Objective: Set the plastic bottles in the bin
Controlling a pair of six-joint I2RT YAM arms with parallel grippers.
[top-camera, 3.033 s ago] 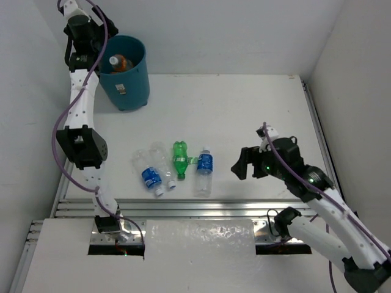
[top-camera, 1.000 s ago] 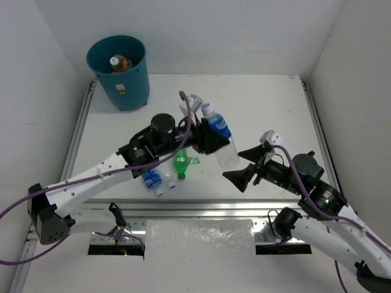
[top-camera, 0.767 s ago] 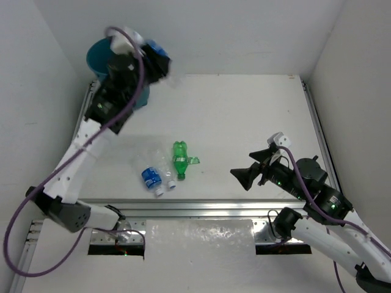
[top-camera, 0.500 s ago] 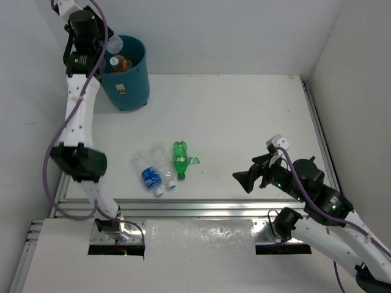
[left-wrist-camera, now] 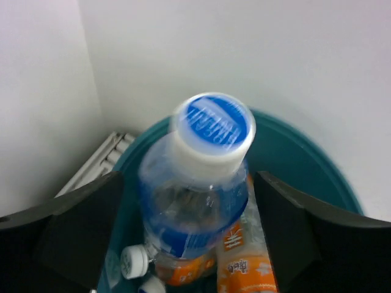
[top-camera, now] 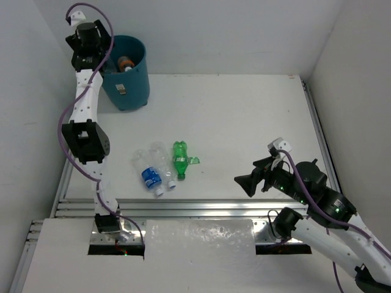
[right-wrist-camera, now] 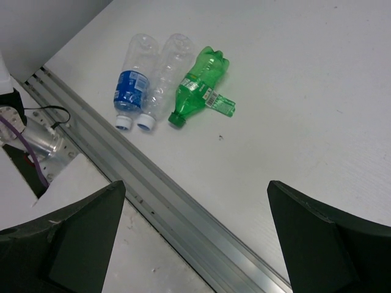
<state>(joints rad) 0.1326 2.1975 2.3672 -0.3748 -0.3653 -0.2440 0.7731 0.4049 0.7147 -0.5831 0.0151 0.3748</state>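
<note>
- Hangs the left gripper [left-wrist-camera: 189, 183] over the bin [left-wrist-camera: 317, 165], fingers spread wide, gripping nothing.
- Shows a blue-capped bottle [left-wrist-camera: 211, 128] loose between those fingers, with a gap on either side. Cap faces the camera, outline blurred, body above the bin's mouth.
- Shows orange bottles [left-wrist-camera: 244, 268] lying inside the bin beneath it.
- Has the right gripper [right-wrist-camera: 195, 186] released and empty, well apart from the bin.
- Counts three bottles side by side on the table [top-camera: 244, 110], well apart from the bin: blue-labelled bottle [right-wrist-camera: 129, 85], plain clear bottle [right-wrist-camera: 168, 67], green bottle [right-wrist-camera: 198, 85].

The bin [top-camera: 135, 91] is teal; bottles [right-wrist-camera: 198, 85] are green and clear (one blue-labelled).
</note>
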